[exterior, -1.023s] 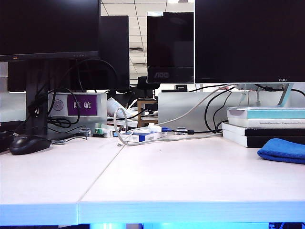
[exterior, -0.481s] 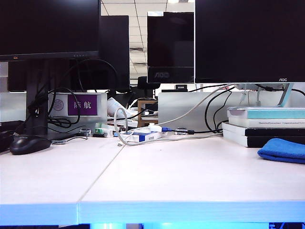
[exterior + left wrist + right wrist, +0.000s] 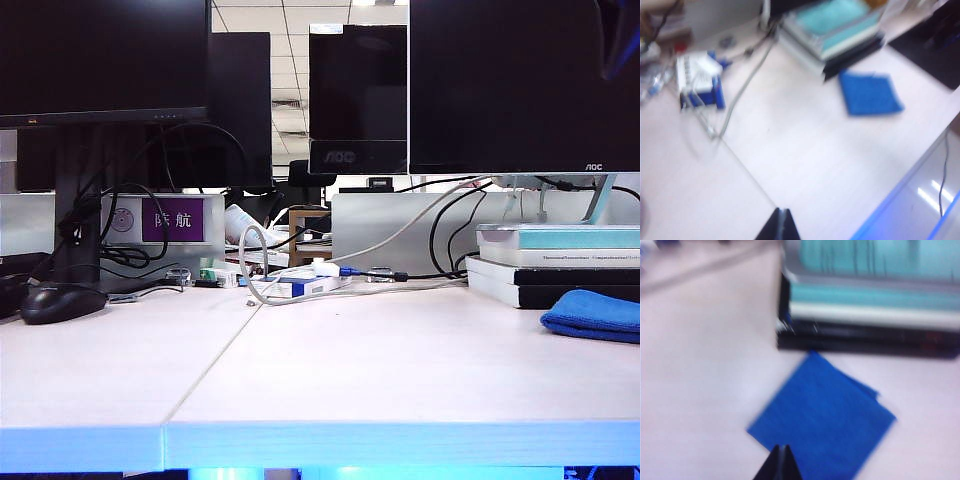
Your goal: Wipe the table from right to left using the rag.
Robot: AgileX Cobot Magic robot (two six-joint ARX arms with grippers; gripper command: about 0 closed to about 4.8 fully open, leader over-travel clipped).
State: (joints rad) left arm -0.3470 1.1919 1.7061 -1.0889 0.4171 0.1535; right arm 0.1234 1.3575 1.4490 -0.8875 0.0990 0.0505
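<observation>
Both pincers, left (image 3: 780, 226) and right (image 3: 780, 463), closed, above table (image 3: 400, 360).

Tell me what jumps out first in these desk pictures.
A soft bright blue microfibre rag lies flat at the white desk top's right end, beside a stack of books. The right gripper, shut, hangs over it; the left gripper hangs over bare desk.

Table (image 3: 400, 370): white, pale blue-lit front edge. Rag (image 3: 595, 315): plain bright blue, just beside book stack (image 3: 560, 262), whose top is teal, middle white, bottom black. Mouse (image 3: 60, 302): black. Sign (image 3: 172, 219): purple, white characters.
</observation>
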